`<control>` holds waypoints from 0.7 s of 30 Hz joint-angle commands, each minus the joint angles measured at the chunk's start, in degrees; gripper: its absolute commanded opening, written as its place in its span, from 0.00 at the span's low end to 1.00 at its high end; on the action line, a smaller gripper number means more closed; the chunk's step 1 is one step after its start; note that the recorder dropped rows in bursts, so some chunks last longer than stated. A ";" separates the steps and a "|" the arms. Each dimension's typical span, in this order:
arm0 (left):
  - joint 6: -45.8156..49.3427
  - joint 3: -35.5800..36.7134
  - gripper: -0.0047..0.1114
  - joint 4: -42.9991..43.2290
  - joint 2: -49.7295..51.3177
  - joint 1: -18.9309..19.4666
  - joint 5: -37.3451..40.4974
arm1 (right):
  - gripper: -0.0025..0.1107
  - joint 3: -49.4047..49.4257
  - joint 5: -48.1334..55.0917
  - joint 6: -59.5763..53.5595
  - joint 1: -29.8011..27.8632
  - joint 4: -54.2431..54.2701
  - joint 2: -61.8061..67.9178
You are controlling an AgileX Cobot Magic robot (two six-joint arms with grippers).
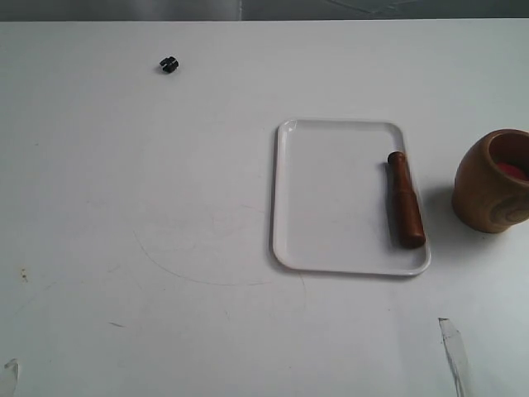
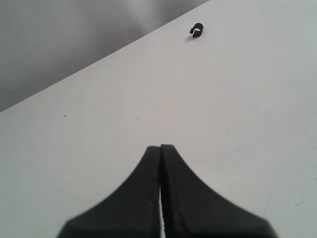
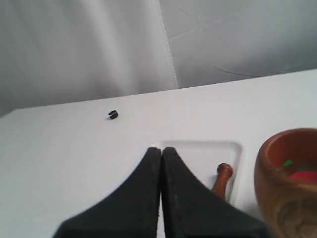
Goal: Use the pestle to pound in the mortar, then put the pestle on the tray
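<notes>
the pestle (image 1: 405,201) lies flat on the tray (image 1: 331,194) along the edge nearest the mortar (image 1: 496,180), so the right gripper (image 3: 161,148), pressed closed and empty like the left gripper (image 2: 160,147), should stay shut and leave the narrow handle alone.

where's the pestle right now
In the exterior view the pestle lies flat on the tray, along its right edge, with the mortar just off the tray further right.
</notes>
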 commanded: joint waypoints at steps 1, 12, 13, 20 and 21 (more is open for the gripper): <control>-0.47 0.03 0.04 -0.42 -0.07 -0.44 -0.17 | 0.02 0.14 1.28 -3.94 -0.44 -10.78 -0.15; -0.47 0.03 0.04 -0.42 -0.07 -0.44 -0.17 | 0.02 0.14 7.81 -3.44 -22.07 -6.37 -0.15; -0.47 0.03 0.04 -0.42 -0.07 -0.44 -0.17 | 0.02 0.14 7.81 -3.44 -23.97 -6.37 -0.15; -0.47 0.03 0.04 -0.42 -0.07 -0.44 -0.17 | 0.02 0.14 7.81 -4.24 -26.71 -6.49 -0.15; -0.47 0.03 0.04 -0.42 -0.07 -0.44 -0.17 | 0.02 0.14 7.81 -4.36 -26.27 -6.60 -0.15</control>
